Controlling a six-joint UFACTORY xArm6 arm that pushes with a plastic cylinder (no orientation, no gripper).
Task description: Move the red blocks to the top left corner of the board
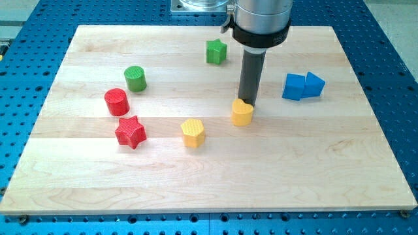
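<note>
A red cylinder [117, 102] stands on the wooden board [78, 176] at the view's left middle. A red star block [130, 132] lies just below and right of it, almost touching it. My tip [247, 102] is at the view's centre right, far from both red blocks. It sits right behind a yellow heart-shaped block [242, 113], touching or nearly touching its top edge.
A green cylinder [136, 78] stands just above and right of the red cylinder. A green star [216, 51] lies near the view's top centre. A yellow hexagon block [192, 132] lies at centre. Two blue blocks [303, 86] sit together at the right.
</note>
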